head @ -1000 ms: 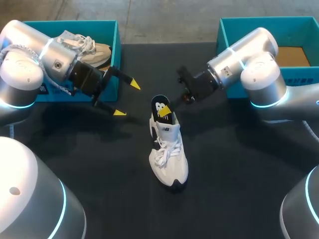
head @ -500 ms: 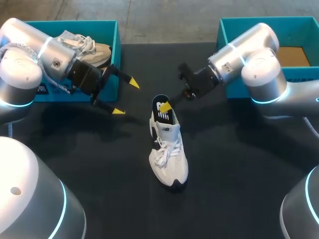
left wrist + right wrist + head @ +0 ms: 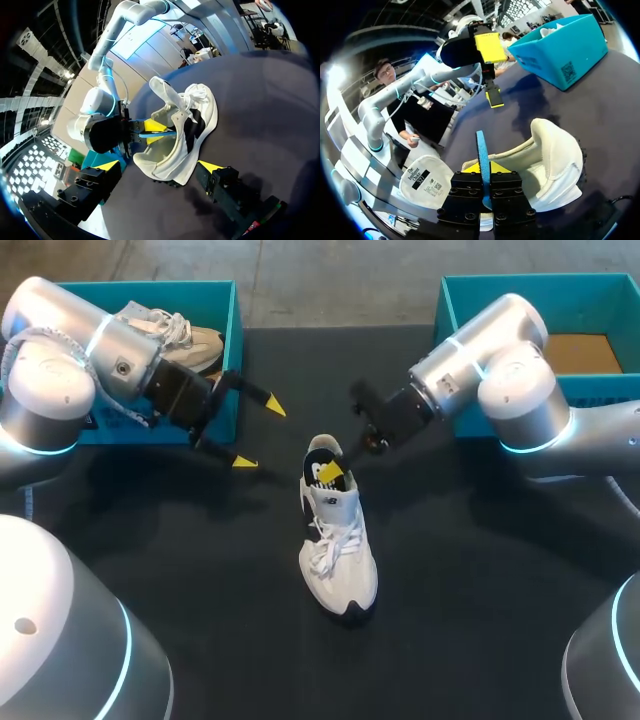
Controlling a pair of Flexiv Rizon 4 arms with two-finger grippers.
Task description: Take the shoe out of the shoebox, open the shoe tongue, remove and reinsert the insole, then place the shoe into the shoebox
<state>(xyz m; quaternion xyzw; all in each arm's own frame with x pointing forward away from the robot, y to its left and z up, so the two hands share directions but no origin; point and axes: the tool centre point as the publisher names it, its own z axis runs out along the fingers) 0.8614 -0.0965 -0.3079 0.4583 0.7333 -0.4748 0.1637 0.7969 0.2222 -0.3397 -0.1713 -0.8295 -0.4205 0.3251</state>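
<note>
A white shoe (image 3: pixel 338 540) stands upright mid-table, heel toward the far side. Its insole (image 3: pixel 323 468), black with a printed mark, sticks up out of the heel opening. My right gripper (image 3: pixel 338 468) is shut on the insole's edge. In the right wrist view the insole (image 3: pixel 481 150) shows as a thin blue strip pinched between the yellow tips (image 3: pixel 485 168), with the shoe (image 3: pixel 547 160) just ahead. My left gripper (image 3: pixel 258 435) hangs open to the shoe's left, touching nothing. In its own view the shoe (image 3: pixel 187 130) lies ahead of the spread fingers (image 3: pixel 159 165).
A teal shoebox (image 3: pixel 236 350) at the back left holds a second pale shoe (image 3: pixel 170 335). Another teal box (image 3: pixel 450 300) at the back right has brown cardboard inside. My right arm's elbow sits over that box's front wall.
The right gripper's fingers have closed onto the insole at the heel opening and shifted a little left. The left gripper drifted slightly toward the shoe, still open.
</note>
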